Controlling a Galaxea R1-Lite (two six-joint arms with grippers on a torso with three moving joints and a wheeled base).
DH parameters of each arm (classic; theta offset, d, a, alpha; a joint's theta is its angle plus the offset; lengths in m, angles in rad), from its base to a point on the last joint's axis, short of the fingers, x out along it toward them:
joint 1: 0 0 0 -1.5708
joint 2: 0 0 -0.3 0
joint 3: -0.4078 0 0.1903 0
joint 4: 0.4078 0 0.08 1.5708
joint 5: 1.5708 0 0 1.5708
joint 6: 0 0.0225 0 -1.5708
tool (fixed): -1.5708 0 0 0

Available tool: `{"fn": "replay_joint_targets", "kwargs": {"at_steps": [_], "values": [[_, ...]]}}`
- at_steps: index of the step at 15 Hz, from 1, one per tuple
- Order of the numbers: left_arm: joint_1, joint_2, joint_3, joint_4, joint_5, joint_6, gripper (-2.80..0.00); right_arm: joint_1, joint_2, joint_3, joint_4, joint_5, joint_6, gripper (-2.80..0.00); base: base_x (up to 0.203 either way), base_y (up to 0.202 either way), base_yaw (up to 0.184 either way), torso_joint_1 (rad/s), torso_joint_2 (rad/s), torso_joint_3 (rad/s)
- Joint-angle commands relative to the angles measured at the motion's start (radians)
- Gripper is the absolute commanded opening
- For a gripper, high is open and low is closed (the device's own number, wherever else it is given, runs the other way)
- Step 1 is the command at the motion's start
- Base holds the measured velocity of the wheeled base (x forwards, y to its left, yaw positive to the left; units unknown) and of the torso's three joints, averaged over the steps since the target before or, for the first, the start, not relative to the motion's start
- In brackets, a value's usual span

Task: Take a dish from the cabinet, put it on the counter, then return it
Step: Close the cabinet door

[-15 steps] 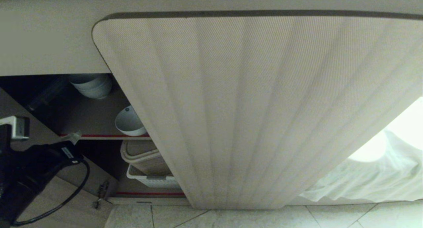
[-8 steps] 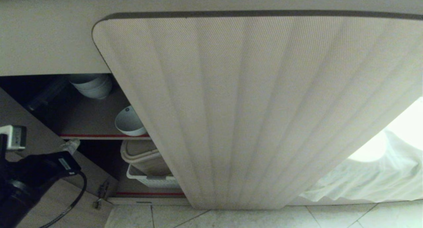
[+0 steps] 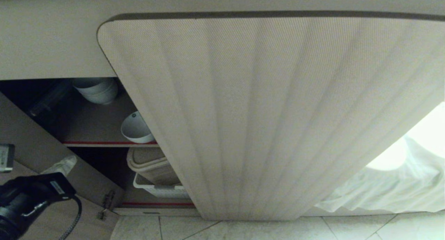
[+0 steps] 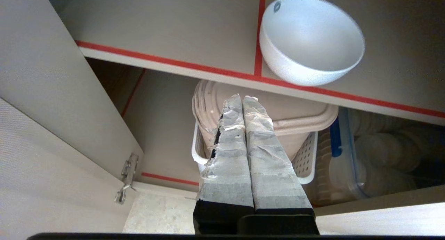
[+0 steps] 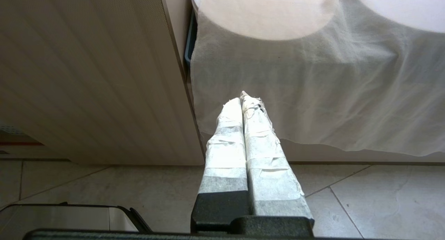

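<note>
With its left cabinet door swung open to bare the shelves, small white ceramic bowl sits at red-taped upper shelf's front edge, within reach; left gripper, fingers pressed together, empty, hangs below it; right gripper closed, parked.

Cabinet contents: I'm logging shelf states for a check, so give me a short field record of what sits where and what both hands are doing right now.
dish: white bowl, upright, at the front edge of the upper shelf
bowl stack: white bowls, farther back on the same shelf
lower shelf: beige lidded container in a white perforated basket
cabinet door: left door swung open
left hand: shut, empty, outside the cabinet, below the bowl's shelf
right hand: shut, empty, by a white cloth
</note>
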Motion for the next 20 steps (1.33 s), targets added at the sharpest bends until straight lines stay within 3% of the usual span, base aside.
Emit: {"fn": "replay_joint_targets", "kwargs": {"at_steps": [1,7,10,12,20], "values": [[0.001,-0.073,0.000,0.025,0.000,-0.002,-2.80,0.000,0.000,0.000,-0.001,0.000,0.000,-2.80,0.000,0.000,0.000,0.000,0.00,0.000],[0.000,-0.353,0.000,0.291,0.000,-0.002,-2.80,0.001,0.000,0.000,-0.001,0.000,0.000,-2.80,0.000,0.000,0.000,0.000,0.00,0.000],[-0.027,-0.607,-0.002,0.540,-0.002,0.007,-2.80,0.000,0.000,0.000,-0.001,0.000,0.000,-2.80,0.000,0.000,0.000,0.000,0.00,0.000],[-0.060,-0.744,-0.008,0.714,0.003,0.027,-2.80,0.000,0.000,0.000,-0.001,0.000,0.000,-2.80,0.000,0.000,0.000,0.000,0.00,0.000],[-0.123,-1.095,-0.002,1.095,0.010,0.149,-2.80,0.001,0.000,0.000,-0.001,0.000,0.000,-2.80,0.000,0.000,0.000,0.000,0.00,0.000]]}}
